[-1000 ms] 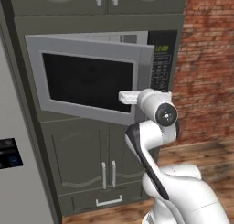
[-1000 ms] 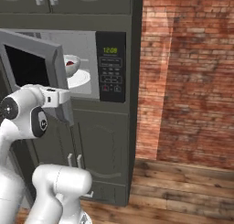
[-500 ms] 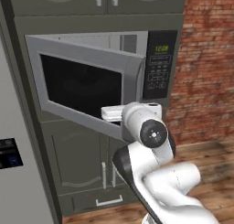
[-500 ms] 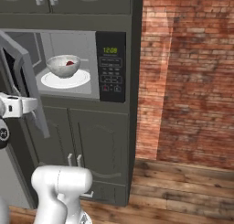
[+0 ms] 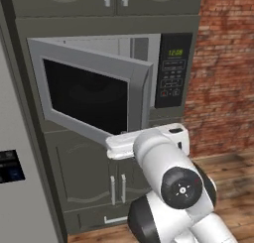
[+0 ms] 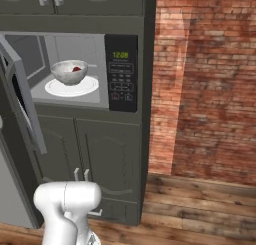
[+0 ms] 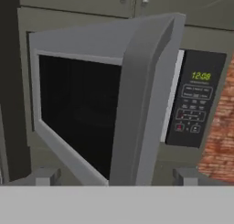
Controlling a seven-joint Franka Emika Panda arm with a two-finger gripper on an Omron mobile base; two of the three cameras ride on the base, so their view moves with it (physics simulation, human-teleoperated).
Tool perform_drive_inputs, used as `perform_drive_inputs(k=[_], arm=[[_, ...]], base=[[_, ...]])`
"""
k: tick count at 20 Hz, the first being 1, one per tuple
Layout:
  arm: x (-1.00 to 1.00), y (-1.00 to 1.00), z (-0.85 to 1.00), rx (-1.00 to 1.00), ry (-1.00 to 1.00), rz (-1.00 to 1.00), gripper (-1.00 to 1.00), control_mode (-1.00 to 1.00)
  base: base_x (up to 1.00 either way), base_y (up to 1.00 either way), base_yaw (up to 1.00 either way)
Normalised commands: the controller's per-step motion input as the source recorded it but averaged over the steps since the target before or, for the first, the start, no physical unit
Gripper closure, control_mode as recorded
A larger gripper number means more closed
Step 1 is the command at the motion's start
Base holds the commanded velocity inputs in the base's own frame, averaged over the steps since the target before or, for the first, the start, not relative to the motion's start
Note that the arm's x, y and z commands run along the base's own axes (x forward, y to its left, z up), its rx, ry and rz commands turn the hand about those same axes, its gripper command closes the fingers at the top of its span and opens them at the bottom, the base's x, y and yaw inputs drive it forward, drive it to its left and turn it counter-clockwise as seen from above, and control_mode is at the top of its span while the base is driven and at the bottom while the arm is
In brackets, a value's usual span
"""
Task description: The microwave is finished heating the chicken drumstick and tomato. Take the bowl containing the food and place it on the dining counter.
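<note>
Hand view: gripper (image 7: 117, 176) spread wide, empty, below the microwave (image 7: 151, 95) door's edge.

Microwave (image 5: 99, 88): brushed silver-grey metal door frame around a dark, glossy glass window; matt black plastic keypad panel (image 6: 121, 71) at 3 o'clock of the cavity. Bowl (image 6: 69, 71): smooth, glossy white-grey ceramic, resting on a glossy white turntable plate (image 6: 70, 87). Cabinets (image 6: 100, 159): matt dark grey painted fronts with polished metal handles (image 5: 117, 188). Wall (image 6: 205, 79): rough red brick. Floor (image 6: 200, 209): worn wooden planks.
</note>
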Motion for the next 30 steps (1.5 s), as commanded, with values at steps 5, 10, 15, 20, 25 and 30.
perform_drive_inputs(k=[5,10,15,20,25,30], arm=[[-0.54,-0.99,0.12,0.12,-0.07,0.06,-1.0,-1.0],[-0.14,-1.0,0.11,0.28,-0.02,0.13,-1.0,-1.0],[0.0,-1.0,0.0,0.37,0.0,0.16,-1.0,-1.0],[0.45,-0.97,-0.06,0.52,0.18,0.16,-1.0,-1.0],[0.97,-0.47,-0.1,0.53,0.33,0.23,-1.0,-1.0],[1.0,0.12,-0.31,0.39,0.23,0.31,-1.0,-1.0]], base=[[0.0,0.0,0.0],[0.0,0.0,0.0],[0.0,0.0,0.0],[0.0,0.0,0.0],[0.0,0.0,0.0],[0.0,0.0,0.0]])
